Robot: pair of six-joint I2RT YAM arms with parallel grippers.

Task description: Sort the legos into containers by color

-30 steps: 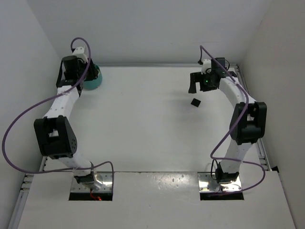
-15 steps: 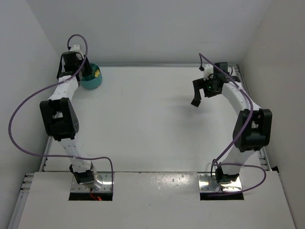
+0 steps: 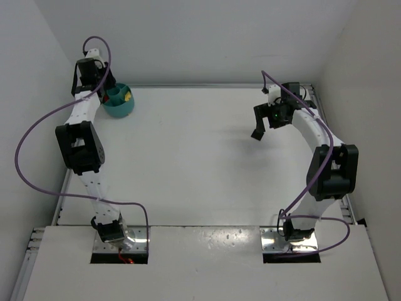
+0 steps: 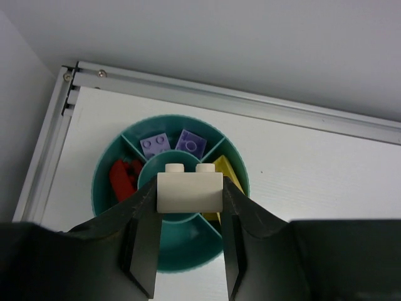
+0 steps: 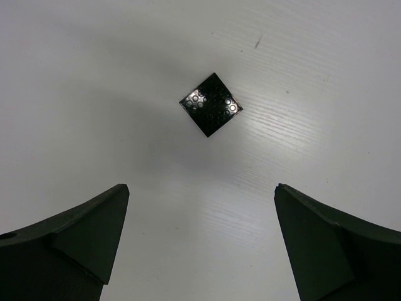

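Hanging over the bowl (image 4: pixel 188 248) at the bench's (image 5: pixel 88 81) far left corner, the left tool (image 4: pixel 190 207) is clamped on a cream brick (image 4: pixel 189 188), studs up, which from the wrist view sits about over the central ring. I'd say the drop is the step in hand. The near compartment looks bare, though the fingers (image 4: pixel 145 244) hide part of it, so that seems the place for cream. To do it well, I'd shift the brick off the ring until it is squarely over that compartment, come down low inside the rim, and only then part the jaws, gently, so it can't bounce over a divider into red or yellow.

The right tool (image 5: pixel 200 188) is spread wide above a black plate (image 5: pixel 211 104) lying flat on the bench, well apart from the bowl, not touching it.

Counting: one bowl; two purple bricks (image 4: pixel 153 145) in the far compartment, one red (image 4: pixel 124 179) on the left as far as I can tell, one yellow (image 4: pixel 227 172) on the right, one cream, one black.
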